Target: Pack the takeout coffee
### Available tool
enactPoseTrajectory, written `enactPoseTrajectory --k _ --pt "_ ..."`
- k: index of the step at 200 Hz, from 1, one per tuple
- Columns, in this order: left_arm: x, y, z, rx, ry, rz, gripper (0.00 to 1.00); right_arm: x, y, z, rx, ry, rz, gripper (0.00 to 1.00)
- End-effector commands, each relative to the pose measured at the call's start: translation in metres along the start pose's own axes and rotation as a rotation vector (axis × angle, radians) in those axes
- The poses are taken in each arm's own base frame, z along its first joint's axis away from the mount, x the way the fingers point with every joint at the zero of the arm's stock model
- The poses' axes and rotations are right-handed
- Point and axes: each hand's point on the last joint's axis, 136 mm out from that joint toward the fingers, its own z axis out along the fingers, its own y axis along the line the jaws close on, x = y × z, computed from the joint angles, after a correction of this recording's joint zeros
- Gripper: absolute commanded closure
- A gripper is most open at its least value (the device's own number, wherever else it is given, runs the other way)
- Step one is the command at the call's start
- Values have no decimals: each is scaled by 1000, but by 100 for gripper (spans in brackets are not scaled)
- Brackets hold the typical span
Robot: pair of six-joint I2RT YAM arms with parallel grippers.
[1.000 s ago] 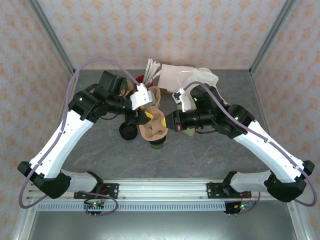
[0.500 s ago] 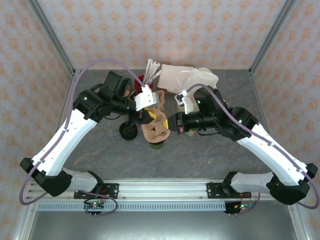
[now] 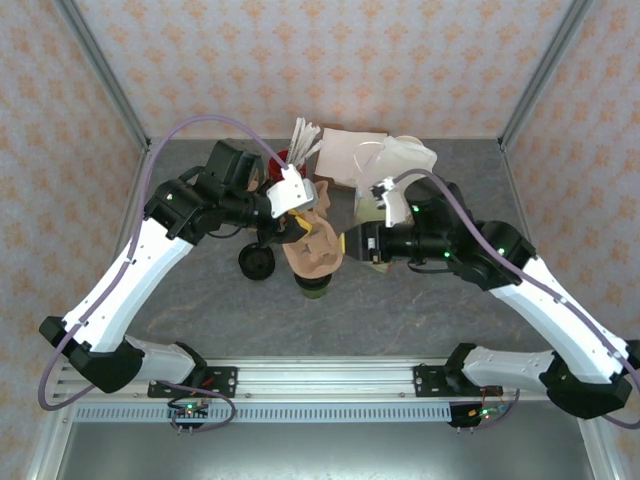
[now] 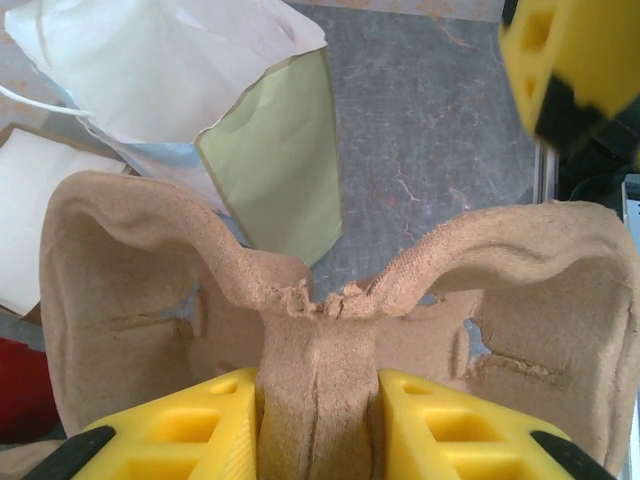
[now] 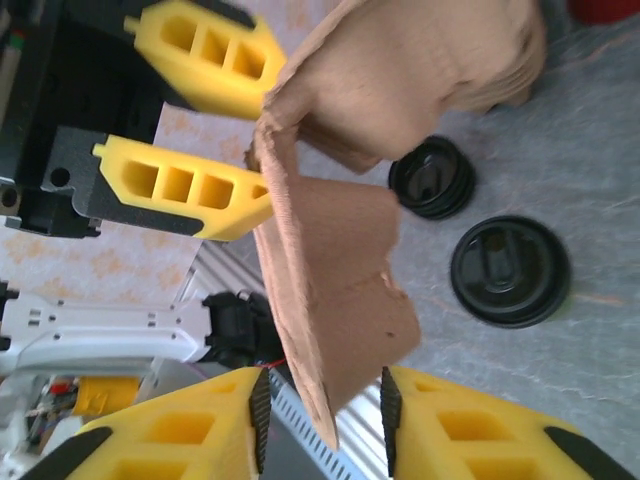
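Loose black lid (image 3: pixel 257 263) lies flat on the table (image 3: pixel 200 300), left of centre.
Left gripper (image 4: pixel 320 420): clamped tight on the centre rib of the brown pulp cup carrier (image 4: pixel 150 280), with 1 yellow finger pressed on each side of the rib. The carrier is held off the table, 2 cup pockets flaring left and right of the rib.
Takeout coffee (image 3: pixel 314 291): on the table mid-workspace, just right of the loose lid and under the near end of the carrier. In the top view only the front of its black lid and a sliver of its olive-green wall poke out, with the carrier covering the rest. Can't tell if cup and carrier touch.
Right wrist view shows 2 round black lids on the table past the carrier. Can't tell which 1 sits on the cup.
Right gripper (image 5: pixel 323 385): jaws narrow but not clamped. They straddle a carrier flap edge, with a gap visible on both sides of the sheet.
White paper bag (image 3: pixel 400 155) lies at the back right, well apart from the coffee.
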Motion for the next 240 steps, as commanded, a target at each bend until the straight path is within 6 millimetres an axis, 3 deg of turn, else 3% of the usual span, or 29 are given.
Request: enactPoseTrajectory --k 1,51,112,121,157,240 --pt "-15 9 -12 -68 -38 2 67 -21 -23 -34 140 -165 13 60" --pt "-24 11 -16 -74 -60 -14 66 -46 -113 -85 651 -368 129 56" --pt "-31 8 -25 -75 -87 -32 66 -73 -168 -86 840 -378 236 55" --pt "-31 8 -26 -75 -87 -34 66 -76 -179 -78 868 -355 255 54" --pt "-33 8 -29 -82 -94 -40 66 -81 -200 -62 867 -322 309 52" --pt "-47 4 -40 -71 -143 -46 66 -82 -220 -34 845 -260 347 52"
